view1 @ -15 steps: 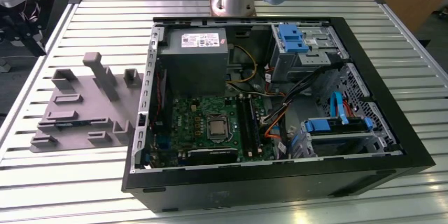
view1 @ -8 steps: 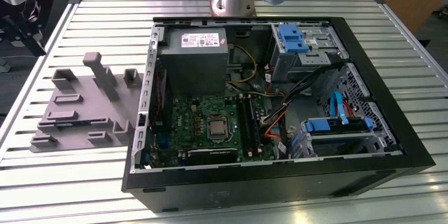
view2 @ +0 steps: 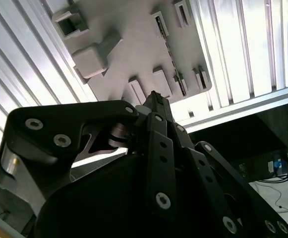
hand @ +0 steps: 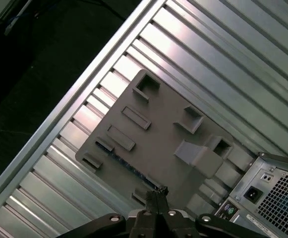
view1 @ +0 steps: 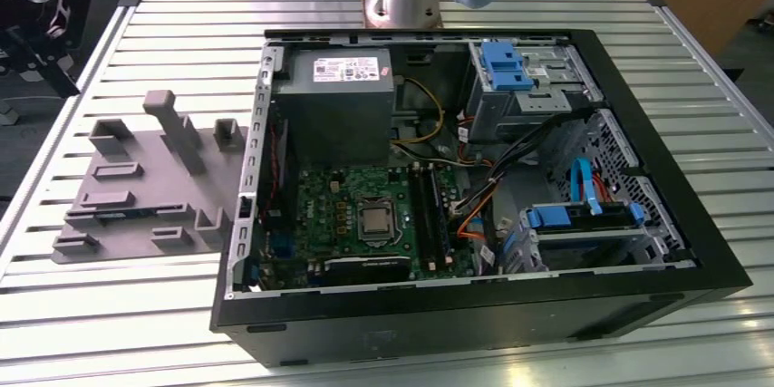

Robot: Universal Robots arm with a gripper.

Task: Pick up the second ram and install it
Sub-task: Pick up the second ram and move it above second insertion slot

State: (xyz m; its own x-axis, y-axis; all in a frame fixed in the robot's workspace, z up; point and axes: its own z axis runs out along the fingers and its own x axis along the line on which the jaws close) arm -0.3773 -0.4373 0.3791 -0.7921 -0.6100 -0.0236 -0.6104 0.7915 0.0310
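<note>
Hovering over the grey fixture (hand: 159, 143), the arm aims its clenched jaws down near the second ram (hand: 129, 165)

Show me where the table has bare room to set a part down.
Bare slats lie between the fixture and the table's near edge, and behind the fixture toward the far edge. Crowded: the case interior and the fixture's blocks.

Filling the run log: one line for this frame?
gripper: over grey fixture, fingers shut, empty | second ram: lying in fixture slot | PC case: open
</note>
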